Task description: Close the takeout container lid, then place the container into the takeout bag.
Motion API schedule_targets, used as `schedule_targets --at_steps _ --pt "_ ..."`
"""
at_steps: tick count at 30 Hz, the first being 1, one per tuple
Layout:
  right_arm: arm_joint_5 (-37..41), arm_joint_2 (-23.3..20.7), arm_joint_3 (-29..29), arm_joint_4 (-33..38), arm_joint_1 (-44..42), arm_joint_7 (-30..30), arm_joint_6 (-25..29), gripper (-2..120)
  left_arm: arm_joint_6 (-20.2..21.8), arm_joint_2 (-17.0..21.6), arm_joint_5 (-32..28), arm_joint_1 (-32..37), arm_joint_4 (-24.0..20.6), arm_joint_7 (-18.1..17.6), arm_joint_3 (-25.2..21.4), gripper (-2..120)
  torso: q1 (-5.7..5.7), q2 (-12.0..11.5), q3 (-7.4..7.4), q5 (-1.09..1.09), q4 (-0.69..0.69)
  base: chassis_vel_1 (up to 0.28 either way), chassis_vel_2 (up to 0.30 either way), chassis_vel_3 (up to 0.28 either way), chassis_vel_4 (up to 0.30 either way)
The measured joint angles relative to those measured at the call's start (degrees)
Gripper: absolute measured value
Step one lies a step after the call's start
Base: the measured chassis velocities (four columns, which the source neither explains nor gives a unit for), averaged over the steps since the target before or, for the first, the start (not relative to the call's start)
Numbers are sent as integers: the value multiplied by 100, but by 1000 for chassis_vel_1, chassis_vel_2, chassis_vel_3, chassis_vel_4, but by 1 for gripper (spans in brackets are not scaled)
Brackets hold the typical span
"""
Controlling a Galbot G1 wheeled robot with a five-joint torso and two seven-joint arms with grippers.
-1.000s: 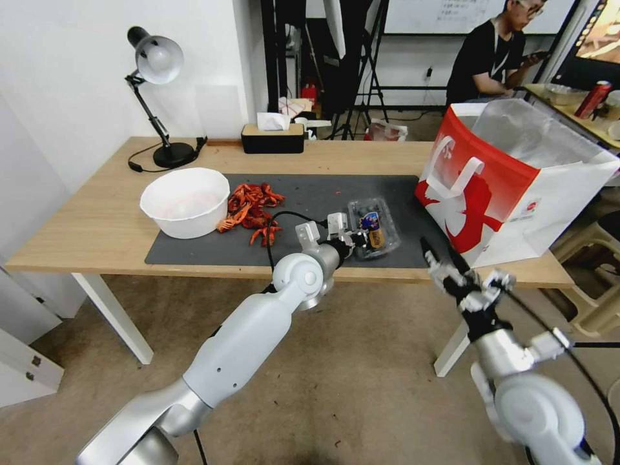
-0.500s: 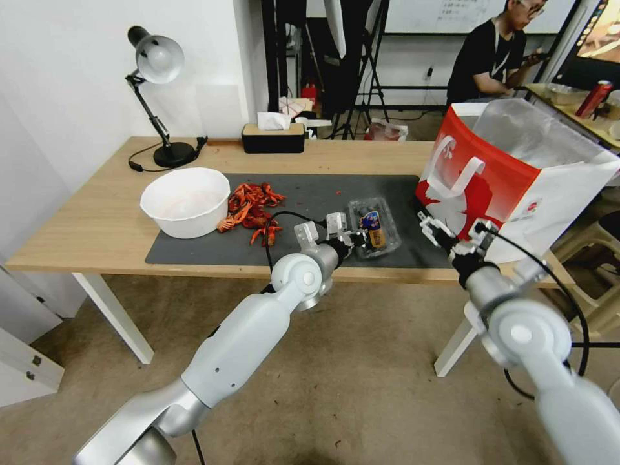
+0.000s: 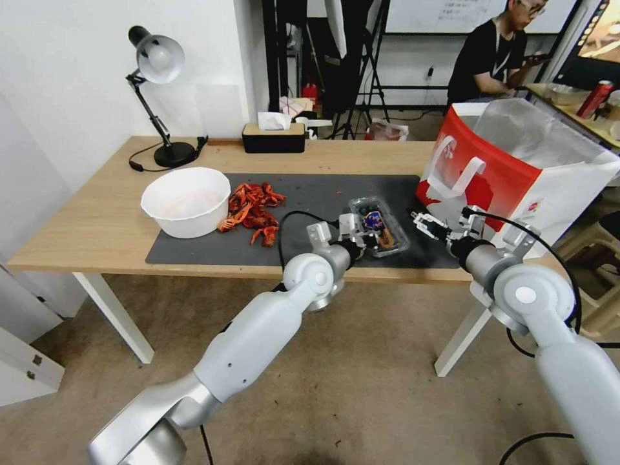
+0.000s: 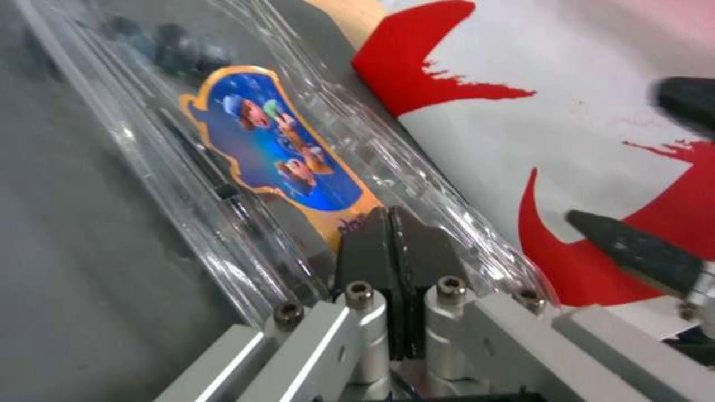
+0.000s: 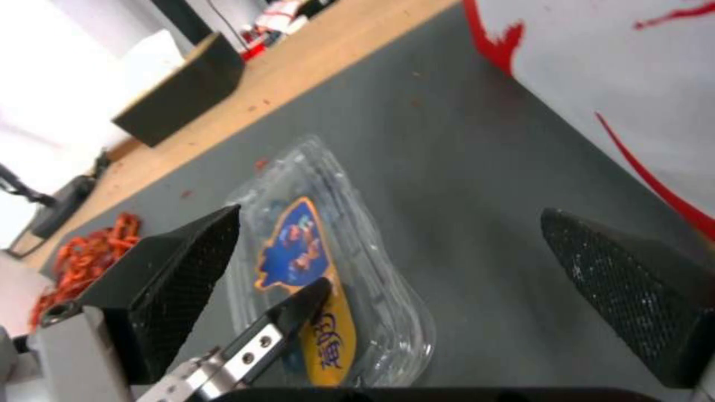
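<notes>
The takeout container (image 3: 382, 227) lies on the dark mat, its lid (image 4: 283, 151) down with the blue label facing up and dark berries under the clear plastic. My left gripper (image 3: 366, 240) is shut, and its closed fingertips (image 4: 387, 229) rest on top of the lid's near end. One of its fingers (image 5: 294, 304) crosses the label in the right wrist view. My right gripper (image 3: 422, 224) hangs open just above the mat, between the container (image 5: 320, 245) and the takeout bag (image 3: 481, 184). The red-and-white bag stands upright with its mouth open and its foil lining showing.
A white bowl (image 3: 186, 200) and a heap of red crayfish (image 3: 253, 208) sit at the mat's (image 3: 310, 194) left end. A black tissue box (image 3: 272, 137) and a desk lamp (image 3: 158, 64) stand at the back of the wooden table (image 3: 97, 219).
My right arm has moved in from near the table's front edge to over the mat beside the bag. My left arm and the container have shifted slightly to the right.
</notes>
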Motion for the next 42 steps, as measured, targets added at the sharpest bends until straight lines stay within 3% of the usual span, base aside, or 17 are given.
schedule_targets --at_steps 8,16,25,32,42 --pt "101 48 -137 -469 330 -31 -151 100 -27 34 -1 -28 39 13 -2 0 0 0 0 -1 0 0 0 0 0" --pt "274 95 -302 -956 758 -480 -316 100 -41 128 -7 4 -10 13 -82 0 0 0 0 -1 1 0 0 0 0" --pt "341 218 -632 -1561 1420 -734 -891 97 -66 225 -7 77 -95 28 -110 0 0 0 0 -1 1 0 0 0 0" --pt "985 281 -808 -2039 1771 -655 -1078 72 -85 314 -15 80 -137 71 -145 0 0 0 0 1 2 0 0 0 0" --pt "1378 298 -869 -2102 1647 -522 -1097 39 -117 360 -37 78 -154 99 -193 0 0 0 0 0 0 0 0 0 0"
